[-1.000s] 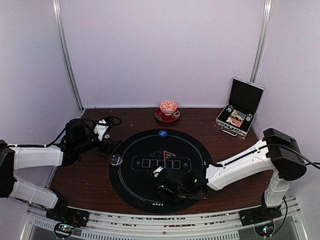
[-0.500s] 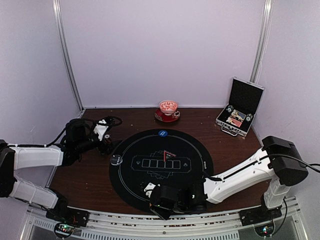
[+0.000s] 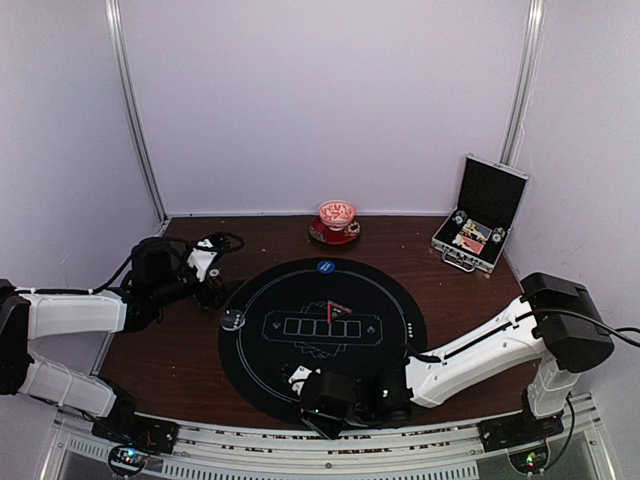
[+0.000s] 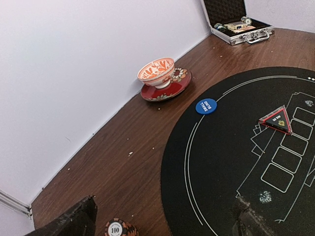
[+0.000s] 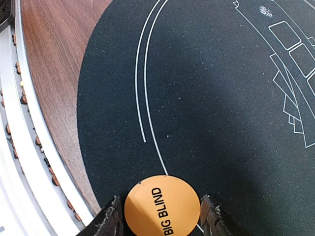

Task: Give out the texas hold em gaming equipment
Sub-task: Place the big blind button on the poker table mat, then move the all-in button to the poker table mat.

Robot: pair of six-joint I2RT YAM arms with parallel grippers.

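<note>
My right gripper (image 3: 306, 388) is low over the near edge of the round black mat (image 3: 390, 300). Its fingers (image 5: 109, 220) flank an orange "BIG BLIND" disc (image 5: 162, 205); the disc lies flat at the mat's rim. My left gripper (image 3: 213, 287) is open at the left of the mat, with a small orange-and-black "100" chip stack (image 4: 116, 228) on the table beyond its wide-apart fingers (image 4: 74, 221). A blue disc (image 3: 325, 266) lies at the mat's far edge and also shows in the left wrist view (image 4: 205, 106). A clear disc (image 3: 232, 320) sits on the mat's left rim.
An open silver-edged black case (image 3: 478, 225) stands at the back right. A red patterned bowl on a saucer (image 3: 337, 218) stands at the back centre. A red-edged triangle marker (image 3: 338, 309) lies mid-mat. A metal rail (image 5: 19, 147) runs along the near table edge.
My right gripper has moved from the middle of the mat toward its near edge with the orange disc, then held still. The left arm has not moved.
</note>
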